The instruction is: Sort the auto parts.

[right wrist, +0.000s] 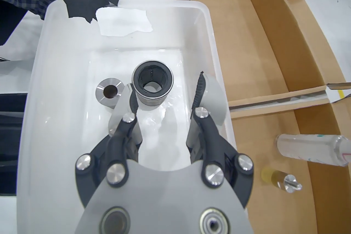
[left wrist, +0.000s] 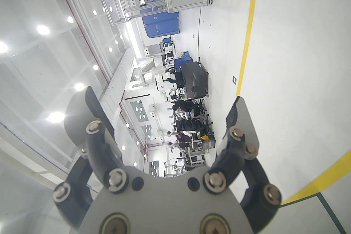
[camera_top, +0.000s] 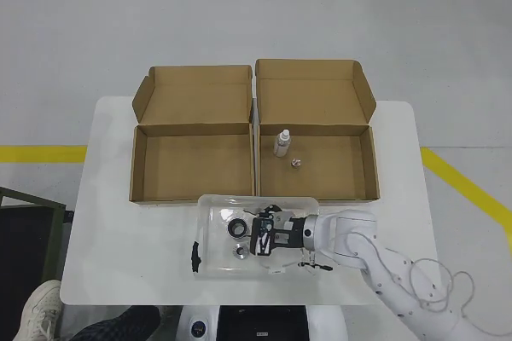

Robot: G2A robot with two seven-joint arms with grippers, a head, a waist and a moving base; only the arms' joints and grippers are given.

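A clear plastic bin (camera_top: pixel 209 256) (right wrist: pixel 38 59) sits at the table's front edge. Inside it stand a black-lined metal bearing sleeve (right wrist: pixel 152 86) (camera_top: pixel 237 229) and a smaller silver bushing (right wrist: pixel 109 92) (camera_top: pixel 240 251). My right gripper (right wrist: pixel 167 92) (camera_top: pixel 258 236) hangs open above the bin, just short of the bearing sleeve, nothing between its fingers. The right cardboard box (camera_top: pixel 369 170) (right wrist: pixel 310 172) holds a clear bottle (camera_top: pixel 282 142) (right wrist: pixel 310 150) and a small metal part (camera_top: pixel 295 162) (right wrist: pixel 282 180). My left gripper (left wrist: pixel 164 111) is open, facing the hall and ceiling lights.
The left cardboard box (camera_top: pixel 136 166) (right wrist: pixel 268 26) stands behind the bin with its lid flap up. Black tape (right wrist: pixel 82 6) and a white label mark the bin's left wall. A person's checked trouser leg and white shoe (camera_top: pixel 43 311) are at the table's front left corner.
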